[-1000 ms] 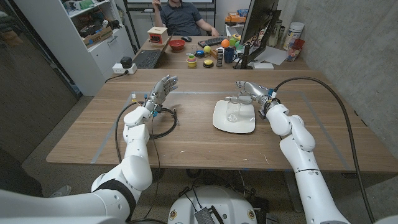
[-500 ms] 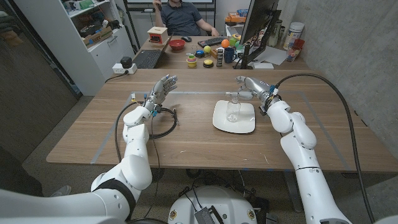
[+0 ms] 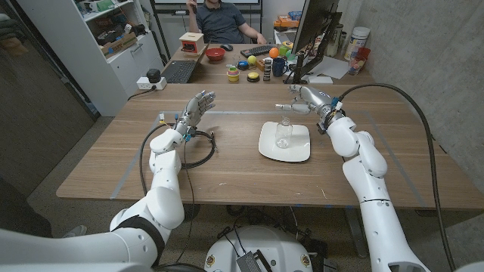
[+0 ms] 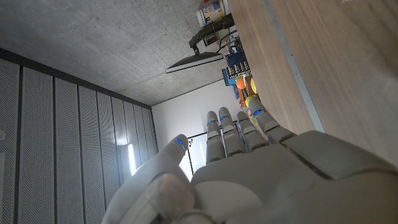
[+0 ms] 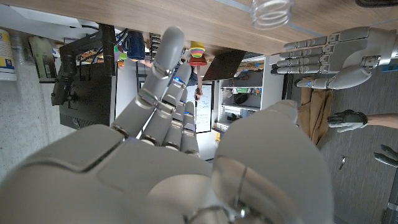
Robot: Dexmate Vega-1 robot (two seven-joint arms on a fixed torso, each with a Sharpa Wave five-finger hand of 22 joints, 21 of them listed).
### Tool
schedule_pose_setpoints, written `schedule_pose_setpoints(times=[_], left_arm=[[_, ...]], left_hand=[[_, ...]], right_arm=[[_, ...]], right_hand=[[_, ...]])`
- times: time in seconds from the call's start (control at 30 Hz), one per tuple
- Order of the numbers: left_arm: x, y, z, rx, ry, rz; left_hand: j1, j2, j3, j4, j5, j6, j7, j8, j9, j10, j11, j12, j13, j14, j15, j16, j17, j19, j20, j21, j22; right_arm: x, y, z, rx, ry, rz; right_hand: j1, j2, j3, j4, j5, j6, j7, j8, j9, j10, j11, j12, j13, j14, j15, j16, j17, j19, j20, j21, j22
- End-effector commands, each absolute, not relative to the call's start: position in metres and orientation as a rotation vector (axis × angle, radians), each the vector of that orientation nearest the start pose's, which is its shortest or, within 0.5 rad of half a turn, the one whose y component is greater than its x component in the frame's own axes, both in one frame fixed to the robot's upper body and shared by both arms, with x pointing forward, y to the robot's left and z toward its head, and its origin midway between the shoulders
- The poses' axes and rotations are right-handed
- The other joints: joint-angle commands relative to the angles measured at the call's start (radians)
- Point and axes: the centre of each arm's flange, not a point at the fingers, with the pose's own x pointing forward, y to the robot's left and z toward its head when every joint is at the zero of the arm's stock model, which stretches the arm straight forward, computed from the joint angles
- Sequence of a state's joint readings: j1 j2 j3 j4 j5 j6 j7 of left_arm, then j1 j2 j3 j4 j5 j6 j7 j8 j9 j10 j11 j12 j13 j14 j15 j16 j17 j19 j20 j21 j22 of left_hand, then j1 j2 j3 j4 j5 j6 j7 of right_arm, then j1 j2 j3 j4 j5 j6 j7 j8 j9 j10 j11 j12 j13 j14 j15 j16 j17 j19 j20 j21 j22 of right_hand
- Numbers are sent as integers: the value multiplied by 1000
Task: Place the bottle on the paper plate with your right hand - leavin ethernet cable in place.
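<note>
A clear plastic bottle (image 3: 283, 133) stands upright on the white paper plate (image 3: 296, 149) at the table's middle right. My right hand (image 3: 305, 99) hovers beyond and to the right of the plate, fingers spread, holding nothing and apart from the bottle. The bottle's top (image 5: 272, 11) shows in the right wrist view past my right hand (image 5: 168, 143). A black ethernet cable (image 3: 198, 150) lies coiled on the table at the left. My left hand (image 3: 196, 108) is raised above the coil's far side, fingers straight and apart, empty; the left wrist view shows its palm (image 4: 249, 168).
A second desk behind holds a monitor (image 3: 313, 30), keyboard (image 3: 180, 71), a red bowl (image 3: 215, 54) and small coloured objects. A person (image 3: 221, 19) sits beyond it. A thick black cable (image 3: 408, 121) arcs over the table's right side.
My right hand has moved up a little. The bottle stays upright on the plate. The left arm has not moved.
</note>
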State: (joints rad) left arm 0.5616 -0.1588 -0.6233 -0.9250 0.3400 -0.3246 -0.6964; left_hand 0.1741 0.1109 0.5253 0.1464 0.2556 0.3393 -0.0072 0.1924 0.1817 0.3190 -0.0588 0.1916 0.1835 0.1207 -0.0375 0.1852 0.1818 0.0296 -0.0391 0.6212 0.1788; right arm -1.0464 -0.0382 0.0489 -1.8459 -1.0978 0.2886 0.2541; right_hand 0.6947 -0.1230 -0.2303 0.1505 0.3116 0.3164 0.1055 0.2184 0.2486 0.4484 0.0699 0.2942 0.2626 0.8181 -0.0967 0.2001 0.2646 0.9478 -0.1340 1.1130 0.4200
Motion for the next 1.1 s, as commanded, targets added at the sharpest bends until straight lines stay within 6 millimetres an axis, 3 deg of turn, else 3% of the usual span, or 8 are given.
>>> schedule_pose_setpoints(times=[0.03,0.6,0.73,0.83,0.9,0.93,0.97,1.1], left_arm=[[702,294,-12,29,-589,-289],[701,294,-11,25,-593,-285],[699,293,-11,28,-596,-284],[699,292,-10,30,-598,-285],[698,293,-10,34,-599,-283],[697,293,-10,32,-600,-281],[697,293,-10,32,-599,-286],[696,293,-10,30,-601,-280]], left_hand=[[-3,4,-6,2,3,-2,2,5,3,-3,0,6,3,-3,-45,0,2,9,-7,-3,3],[-3,4,-7,2,4,-1,2,6,3,-4,4,5,3,-3,-45,0,2,9,-7,-5,3],[-3,4,-7,2,4,-1,2,6,3,-3,1,6,3,-4,-45,0,2,9,-8,-6,3],[-3,4,-7,2,4,-1,1,5,3,-3,0,5,3,-4,-44,0,2,9,-7,-6,3],[-4,4,-7,2,4,-1,1,5,3,-4,2,5,3,-4,-44,0,2,9,-7,-6,3],[-4,4,-8,2,4,-2,2,5,3,-4,2,5,3,-4,-45,0,2,9,-8,-6,3],[-4,4,-8,3,4,-1,1,5,3,-4,2,5,3,-4,-45,0,2,9,-7,-6,3],[-4,3,-8,3,4,-1,1,6,3,-4,0,5,3,-3,-46,0,2,10,-8,-7,3]], right_arm=[[544,-206,63,-1230,-836,-171],[533,-210,78,-1235,-889,-233],[531,-212,79,-1231,-899,-238],[530,-214,79,-1223,-900,-227],[527,-214,79,-1229,-909,-242],[526,-214,80,-1226,-912,-235],[525,-214,81,-1231,-910,-241],[521,-214,84,-1230,-935,-247]], right_hand=[[-8,-3,-13,0,5,7,2,7,3,9,1,4,2,11,-30,6,0,11,-82,-3,4],[-12,3,-21,1,13,16,2,11,2,14,1,7,1,19,-34,9,-2,15,-83,-5,7],[-19,5,-28,3,17,17,2,11,2,13,0,6,-1,12,-27,5,-3,-9,-77,-20,5],[-30,9,-45,4,27,16,2,11,2,13,1,6,-4,0,-24,2,-7,-31,-46,-73,-57],[-34,14,-60,0,38,18,1,12,1,12,3,5,-6,-10,-28,2,-11,-69,2,-137,-130],[-33,16,-69,-4,46,15,-2,11,1,14,1,6,-6,-18,-22,3,-14,-90,38,-176,-177],[-33,19,-73,-6,51,15,-1,11,0,11,0,5,-6,-27,-19,2,-15,-110,55,-201,-203],[-32,27,-78,-10,60,14,-5,11,0,9,-2,3,-7,-54,-9,-1,-18,-156,92,-251,-242]])
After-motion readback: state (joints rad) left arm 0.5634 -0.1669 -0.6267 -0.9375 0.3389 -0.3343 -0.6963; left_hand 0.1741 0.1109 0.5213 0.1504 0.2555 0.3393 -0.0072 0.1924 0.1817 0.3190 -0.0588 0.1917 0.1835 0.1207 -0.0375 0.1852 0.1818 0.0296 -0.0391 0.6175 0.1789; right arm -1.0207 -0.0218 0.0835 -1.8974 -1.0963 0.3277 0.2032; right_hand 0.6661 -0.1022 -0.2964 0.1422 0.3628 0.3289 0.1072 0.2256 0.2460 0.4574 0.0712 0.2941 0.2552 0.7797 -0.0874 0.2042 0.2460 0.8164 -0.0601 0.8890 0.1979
